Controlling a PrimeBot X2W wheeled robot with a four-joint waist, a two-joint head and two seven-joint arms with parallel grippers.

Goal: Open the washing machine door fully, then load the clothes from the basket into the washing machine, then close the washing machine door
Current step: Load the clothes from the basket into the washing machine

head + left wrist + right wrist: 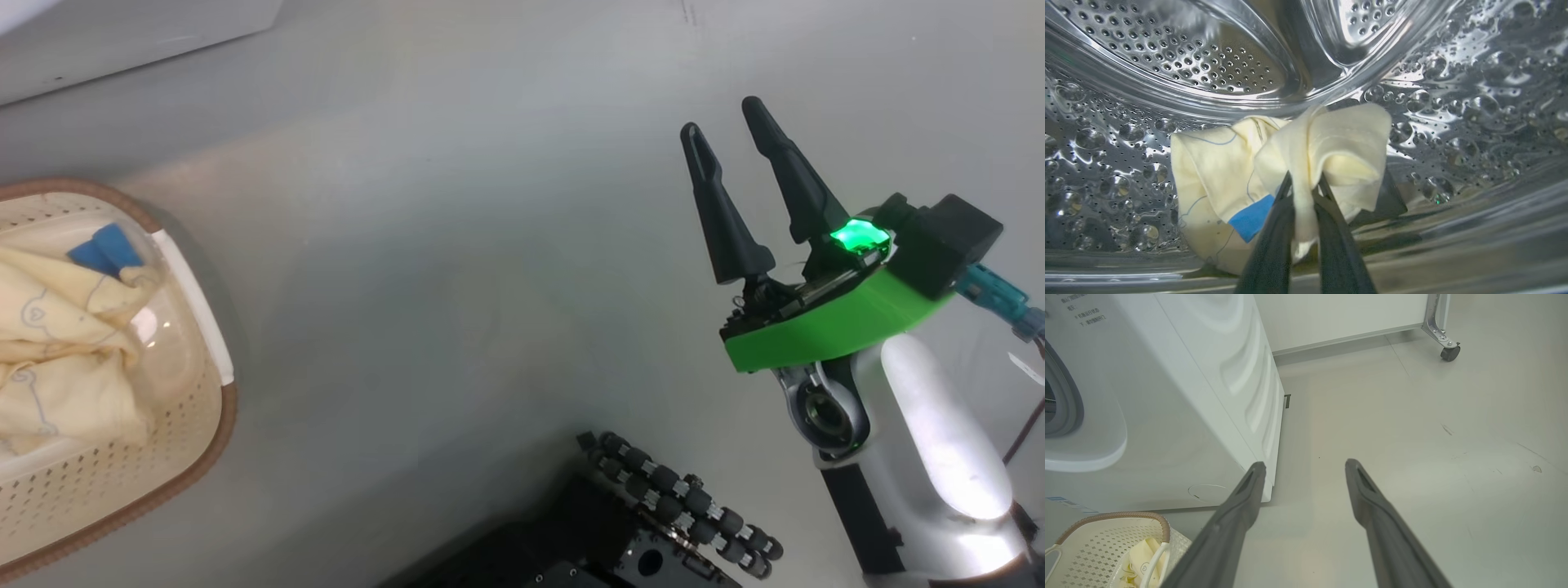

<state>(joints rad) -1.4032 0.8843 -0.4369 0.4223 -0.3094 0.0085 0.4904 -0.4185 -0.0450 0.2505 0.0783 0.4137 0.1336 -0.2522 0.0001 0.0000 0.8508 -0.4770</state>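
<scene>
Inside the washing machine's perforated steel drum point(1453, 102), my left gripper point(1303, 179) is shut on a fold of the cream-yellow clothes point(1331, 139). That piece has a blue patch and rests on the drum wall. More clothes point(57, 327) lie in the cream basket point(220, 425) on the floor at the left. My right gripper point(722, 118) hangs open and empty over bare floor, far right of the basket. In the right wrist view the right gripper point(1304, 464) points past the washing machine point(1180, 416) corner, with the basket point(1118, 516) at lower left. The washing machine door opening is partly in view.
My black wheeled base point(678, 506) with its rollers sits at the bottom of the head view. A white panel on a caster point(1449, 351) stands behind the machine. Grey floor point(1412, 416) stretches to the right of the machine.
</scene>
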